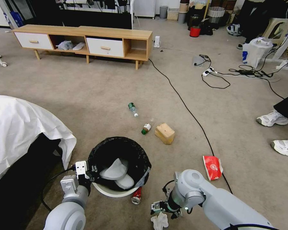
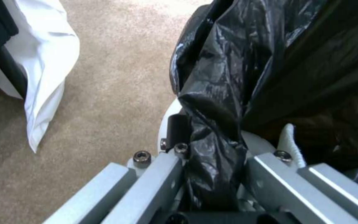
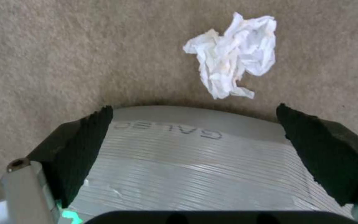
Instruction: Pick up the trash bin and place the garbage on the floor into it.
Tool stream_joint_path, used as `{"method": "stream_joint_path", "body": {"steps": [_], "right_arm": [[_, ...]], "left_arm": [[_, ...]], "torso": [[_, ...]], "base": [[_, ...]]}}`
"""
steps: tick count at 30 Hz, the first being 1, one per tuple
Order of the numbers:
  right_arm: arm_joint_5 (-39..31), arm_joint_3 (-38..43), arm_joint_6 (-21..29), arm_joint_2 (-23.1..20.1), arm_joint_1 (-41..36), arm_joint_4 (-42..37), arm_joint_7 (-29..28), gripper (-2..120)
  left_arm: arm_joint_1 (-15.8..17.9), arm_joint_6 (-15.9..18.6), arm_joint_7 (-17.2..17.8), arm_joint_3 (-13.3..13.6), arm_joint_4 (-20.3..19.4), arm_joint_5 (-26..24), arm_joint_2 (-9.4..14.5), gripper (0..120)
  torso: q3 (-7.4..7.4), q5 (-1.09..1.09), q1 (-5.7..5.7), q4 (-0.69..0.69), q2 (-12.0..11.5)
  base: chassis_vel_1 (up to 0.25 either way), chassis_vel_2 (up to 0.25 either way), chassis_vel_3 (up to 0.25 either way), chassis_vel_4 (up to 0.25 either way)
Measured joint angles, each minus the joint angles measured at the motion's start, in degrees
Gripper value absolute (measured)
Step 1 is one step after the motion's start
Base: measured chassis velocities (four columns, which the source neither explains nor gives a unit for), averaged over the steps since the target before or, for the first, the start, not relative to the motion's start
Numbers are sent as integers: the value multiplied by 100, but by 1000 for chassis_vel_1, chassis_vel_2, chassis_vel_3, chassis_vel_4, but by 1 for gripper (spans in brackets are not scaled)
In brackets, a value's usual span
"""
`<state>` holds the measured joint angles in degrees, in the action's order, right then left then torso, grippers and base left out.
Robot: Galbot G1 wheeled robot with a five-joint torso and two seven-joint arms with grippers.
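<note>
While the left gripper (image 1: pixel 86 174) stays out of the litter, its fingers (image 2: pixel 154 183) are closed on the bag-lined rim of the trash bin (image 1: pixel 118 164), at the bin's nine o'clock edge; black bag (image 2: pixel 270 62) is bunched between them. Grey slippers (image 1: pixel 116 171) lie inside the bin. A white sheet (image 1: pixel 19 127) hangs just beyond, at its nine o'clock, leaving a strip of bare floor (image 1: pixel 86 105) between.

A crushed red can (image 1: pixel 136 195) touches the bin's base at five o'clock. At twelve to one o'clock, apart from it, lie a green-labelled bottle (image 1: pixel 133 109), a small green-capped bottle (image 1: pixel 146 128) and a tan box (image 1: pixel 164 133).

Low at the bin's five o'clock, the right gripper (image 1: pixel 161 209) hangs wide open and empty, its pads (image 3: pixel 84 149) spread above carpet, with the white crumpled tissue (image 3: pixel 233 68) just ahead of the fingertips, untouched. A red snack packet (image 1: pixel 212 167) lies at the bin's three o'clock, against a black cable (image 1: pixel 188 111).
</note>
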<state>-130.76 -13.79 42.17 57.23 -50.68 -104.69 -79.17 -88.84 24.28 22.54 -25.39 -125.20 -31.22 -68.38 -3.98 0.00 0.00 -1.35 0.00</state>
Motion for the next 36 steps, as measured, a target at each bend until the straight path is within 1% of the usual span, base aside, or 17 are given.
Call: {"method": "stream_joint_path", "body": {"steps": [8,16,36], "right_arm": [[38,-177,0,175,240,310,104,100],[181,-250,0,289,230,476,154,100],[550,-177,-2,186,177,872,479,100]], "left_arm": [[-1,4,9,-12,-52,-48,31,1],[2,17,20,-55,-106,-121,106,1],[54,22,25,-26,-68,-144,96,1]], "torso": [[0,0,0,1,0],[0,1,0,1,0],[0,0,0,0,0]], "base": [[0,0,0,0],[0,0,0,0],[0,0,0,0]]}}
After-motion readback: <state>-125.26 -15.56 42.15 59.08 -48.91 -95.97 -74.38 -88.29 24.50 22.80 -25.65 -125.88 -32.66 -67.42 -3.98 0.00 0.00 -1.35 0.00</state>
